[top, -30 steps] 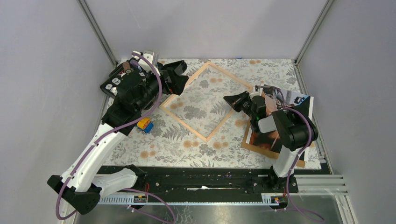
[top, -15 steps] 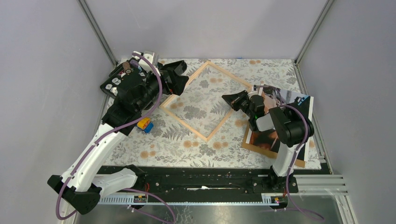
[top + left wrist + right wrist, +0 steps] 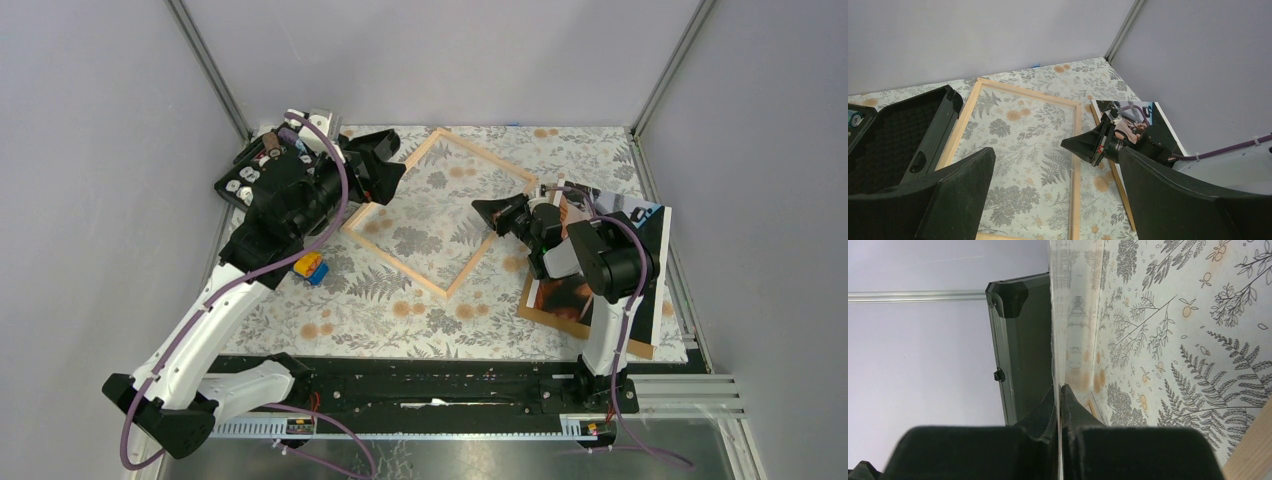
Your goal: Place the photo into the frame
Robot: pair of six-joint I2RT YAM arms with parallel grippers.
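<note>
Photo point(image 3: 562, 297) position governs the next move. It lies at the right side of the tabletop point(image 3: 400, 320) on the brown backing board point(image 3: 545, 318), under my right arm, with its long axis running roughly near to far. It is not yet in the frame point(image 3: 1028, 92).

The frame lies flat at the centre, just left of the photo and turned corner-on. Its long rails run from near left to far right.

The right pincer point(image 3: 482, 210) points left, away from the photo, with its fingers together and its tip at the frame's right rail. I cannot tell whether anything thin is pinched there.

The left pincer point(image 3: 392, 163) hovers over the frame's left corner beside the black case point(image 3: 903, 130), spread wide and holding nothing.

I judge the right arm much the nearer. The photo lies to the right of its pincer and nearer than it, so I must reverse that pincer's heading.
</note>
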